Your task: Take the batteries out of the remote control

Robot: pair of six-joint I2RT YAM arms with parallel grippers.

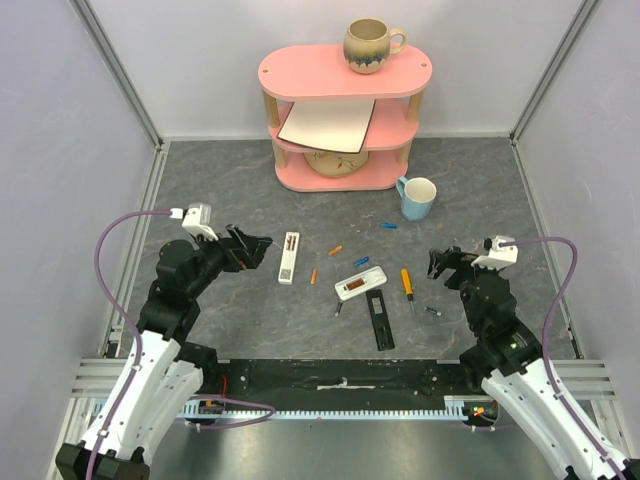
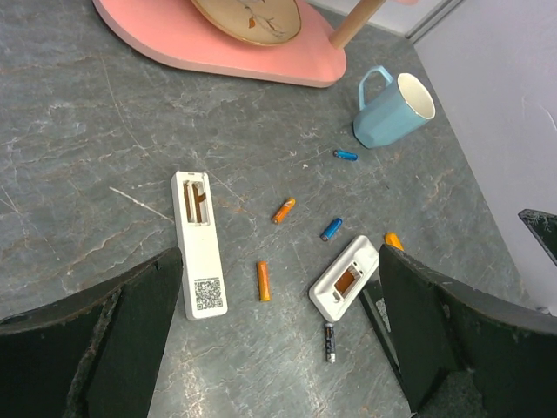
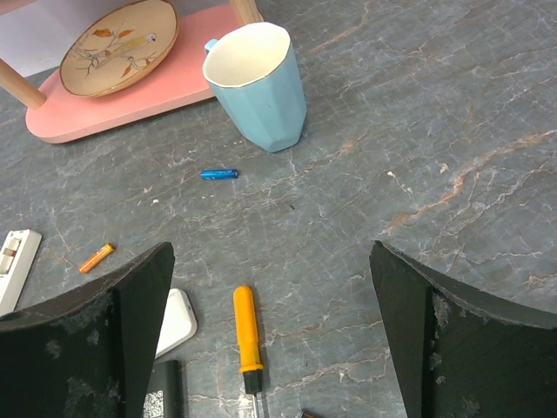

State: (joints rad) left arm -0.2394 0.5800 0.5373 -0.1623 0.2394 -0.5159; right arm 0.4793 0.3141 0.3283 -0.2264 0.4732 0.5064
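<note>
A long white remote [image 1: 288, 258] lies back up with its battery bay open and empty [image 2: 198, 244]. A short white remote [image 1: 361, 284] lies mid-table with an orange cell in its open bay [image 2: 346, 280]. Loose batteries lie around them: two orange [image 2: 263, 280] [image 2: 283, 210], two blue [image 2: 331, 229] [image 2: 345, 155] and two dark ones [image 2: 330, 340]. My left gripper [image 1: 262, 245] is open and empty, above the table left of the long remote [image 2: 280, 252]. My right gripper [image 1: 440, 262] is open and empty, right of the screwdriver [image 3: 271, 248].
An orange-handled screwdriver [image 3: 247, 326] lies beside a black oblong piece [image 1: 379, 320]. A light blue cup [image 1: 417, 197] stands at the back right. A pink shelf unit [image 1: 345, 70] at the back holds a mug, a board and a plate [image 3: 122, 35].
</note>
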